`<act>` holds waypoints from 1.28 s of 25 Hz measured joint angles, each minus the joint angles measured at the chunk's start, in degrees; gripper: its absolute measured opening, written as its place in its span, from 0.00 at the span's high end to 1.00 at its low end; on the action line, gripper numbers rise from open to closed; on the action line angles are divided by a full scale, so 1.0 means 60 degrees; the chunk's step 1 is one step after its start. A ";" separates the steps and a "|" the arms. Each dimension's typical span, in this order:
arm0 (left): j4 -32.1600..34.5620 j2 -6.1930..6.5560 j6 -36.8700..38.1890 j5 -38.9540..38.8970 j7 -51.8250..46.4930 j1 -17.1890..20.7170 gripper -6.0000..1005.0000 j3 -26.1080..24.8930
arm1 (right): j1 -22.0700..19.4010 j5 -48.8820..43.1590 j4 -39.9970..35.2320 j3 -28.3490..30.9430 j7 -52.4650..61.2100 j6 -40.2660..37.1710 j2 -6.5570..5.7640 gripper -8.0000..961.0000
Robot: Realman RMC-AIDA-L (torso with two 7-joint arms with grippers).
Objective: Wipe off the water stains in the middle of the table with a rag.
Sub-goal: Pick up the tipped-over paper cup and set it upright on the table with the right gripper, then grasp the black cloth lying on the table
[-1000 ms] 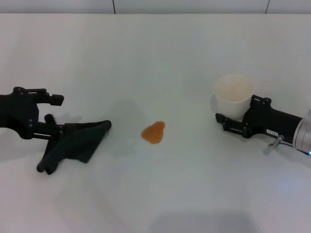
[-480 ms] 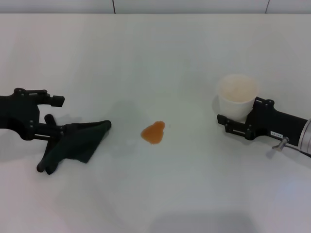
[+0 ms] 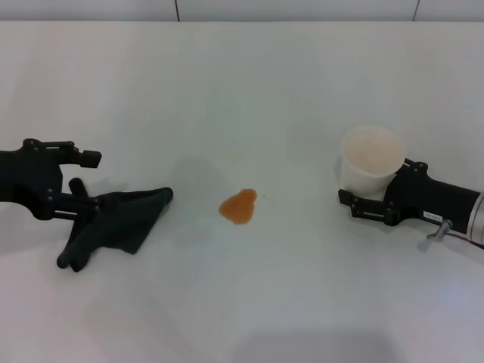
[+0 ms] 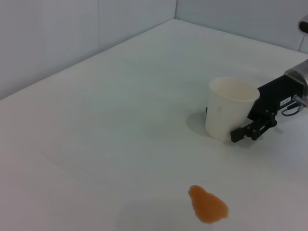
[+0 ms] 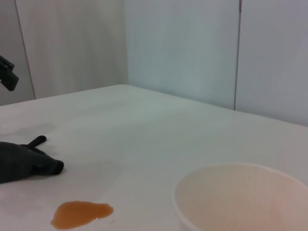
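Head view: my left claw (image 3: 79,172) stands apart over the rag (image 3: 113,225) on the white worktop (image 3: 242,91); the water stains (image 3: 239,206) lie mid-worktop; my right claw (image 3: 370,198) clamps the paper cup (image 3: 369,159).

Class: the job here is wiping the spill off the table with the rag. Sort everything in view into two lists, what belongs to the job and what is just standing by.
Belongs to the job:
- water stains
- rag, by the left gripper
- table

Standing by:
- paper cup, at the right gripper
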 joint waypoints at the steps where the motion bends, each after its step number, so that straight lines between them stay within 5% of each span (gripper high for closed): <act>1: 0.0000 0.0000 -0.0002 0.0000 0.0000 0.0011 0.12 0.0000 | -0.0012 -0.0024 -0.0018 0.0000 0.0022 -0.0005 -0.0001 0.17; 9: -0.0013 -0.0003 -0.0025 0.0000 0.0001 0.0109 0.12 -0.0043 | -0.0694 -0.0494 -0.1113 0.0007 0.0357 -0.0018 -0.0047 0.09; 19: -0.0014 -0.0132 -0.0169 -0.0079 -0.0012 0.0342 0.12 -0.0062 | -0.1476 -0.2146 -0.2984 0.0085 0.1988 -0.0020 -0.0389 0.09; 24: -0.0002 -0.0179 -0.0177 -0.0085 -0.0146 0.0347 0.12 -0.0106 | -0.2389 -0.3359 -0.5115 0.0163 0.3119 -0.0136 -0.0427 0.09; 32: 0.0073 -0.0173 -0.0121 -0.0120 -0.0419 0.0315 0.12 -0.0652 | -0.2547 -0.6148 -0.7232 0.2761 0.5193 -0.2643 -0.0349 0.09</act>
